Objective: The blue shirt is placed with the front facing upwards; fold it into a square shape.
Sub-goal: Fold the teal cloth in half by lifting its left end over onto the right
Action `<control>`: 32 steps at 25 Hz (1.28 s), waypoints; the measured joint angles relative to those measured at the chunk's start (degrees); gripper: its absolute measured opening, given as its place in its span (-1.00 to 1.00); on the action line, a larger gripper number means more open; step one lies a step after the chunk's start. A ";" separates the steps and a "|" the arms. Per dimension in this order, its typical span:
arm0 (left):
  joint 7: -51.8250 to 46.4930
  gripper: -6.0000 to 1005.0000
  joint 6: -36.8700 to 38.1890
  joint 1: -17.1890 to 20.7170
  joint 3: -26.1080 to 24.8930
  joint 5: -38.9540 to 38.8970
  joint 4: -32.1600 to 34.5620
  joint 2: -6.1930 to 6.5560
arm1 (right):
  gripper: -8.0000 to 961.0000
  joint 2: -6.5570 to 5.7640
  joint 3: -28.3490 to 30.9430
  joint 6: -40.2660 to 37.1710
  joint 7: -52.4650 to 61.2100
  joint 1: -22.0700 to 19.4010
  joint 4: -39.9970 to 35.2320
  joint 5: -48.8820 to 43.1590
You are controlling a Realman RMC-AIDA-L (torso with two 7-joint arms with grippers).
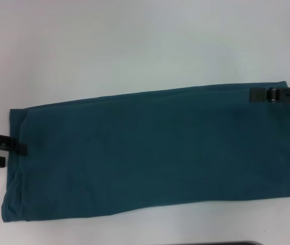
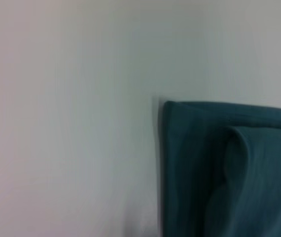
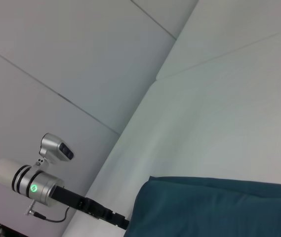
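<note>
Shirt (image 1: 150, 153) lies flat on the white table (image 1: 134, 46), folded into a long band that runs from the robot's left to its right, the plain teal cloth up and no print showing. Its far long edge rises slightly toward the right; the near edge sits close to the table's near side. Wide bare table stretches beyond the far edge, with much less room at the two short ends. The cloth is soft matte cotton, smooth across the middle, with doubled layers and a rounded fold at the left end (image 2: 219, 163).

The left gripper (image 1: 20, 148) reaches in low at the left short edge, its fingers open at the hem; it is not gripping the cloth. The right gripper (image 1: 257, 94) lies level over the far right corner; its jaw state cannot be told.
</note>
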 joint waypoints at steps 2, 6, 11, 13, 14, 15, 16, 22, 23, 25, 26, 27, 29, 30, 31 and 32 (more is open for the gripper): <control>-0.12 0.59 0.00 -0.07 0.00 0.00 0.02 -0.04 | 0.87 -0.05 -0.12 0.01 0.01 -0.01 0.00 0.00; -0.66 0.59 0.00 -0.15 0.01 0.03 0.02 -0.08 | 0.87 -0.13 -0.17 0.03 0.19 -0.01 0.00 0.00; -1.05 0.59 0.01 -0.15 0.00 0.29 0.02 -0.08 | 0.87 -0.15 -0.07 0.03 0.62 -0.01 0.00 0.00; -1.21 0.59 0.00 -0.15 0.07 0.61 0.02 -0.09 | 0.87 -0.14 -0.06 0.03 0.72 -0.01 0.00 0.00; -1.29 0.59 -0.01 -0.16 0.12 0.72 0.02 -0.08 | 0.87 -0.14 -0.05 0.04 0.74 -0.01 0.00 0.00; -1.34 0.59 -0.02 -0.18 0.21 0.74 0.02 -0.10 | 0.87 -0.13 -0.05 0.04 0.74 -0.01 0.00 0.00; -1.37 0.59 -0.03 -0.21 0.32 0.75 0.02 -0.13 | 0.87 -0.13 -0.05 0.04 0.75 -0.01 0.00 0.00; -1.40 0.59 -0.10 -0.62 0.70 0.75 0.71 -0.15 | 0.87 -0.19 0.05 -0.01 0.79 -0.07 0.00 0.00; -1.40 0.59 -0.14 -0.72 0.78 0.74 1.00 -0.14 | 0.87 -0.20 0.08 -0.05 0.81 -0.09 0.00 0.00; -1.40 0.59 -0.21 -0.80 1.07 0.71 1.28 -0.11 | 0.87 -0.21 0.13 -0.10 0.85 -0.10 0.00 0.00; -1.40 0.59 -0.24 -0.82 1.24 0.70 1.30 -0.11 | 0.87 -0.22 0.14 -0.11 0.87 -0.10 0.00 0.00; -1.40 0.59 -0.27 -0.84 1.36 0.69 1.31 -0.13 | 0.87 -0.22 0.14 -0.12 0.87 -0.10 0.00 0.00; -1.40 0.59 -0.31 -0.90 1.41 0.69 1.32 -0.20 | 0.87 -0.22 0.11 -0.13 0.88 -0.10 0.00 0.00; -1.40 0.59 -0.32 -0.95 1.41 0.69 1.34 -0.26 | 0.87 -0.22 0.09 -0.15 0.88 -0.10 0.00 0.00; -1.40 0.59 -0.32 -0.95 1.41 0.69 1.34 -0.26 | 0.87 -0.22 0.07 -0.18 0.88 -0.10 0.00 0.00; -1.38 0.59 -0.33 -0.96 1.42 0.65 1.34 -0.30 | 0.87 -0.22 0.07 -0.19 0.88 -0.10 0.00 0.00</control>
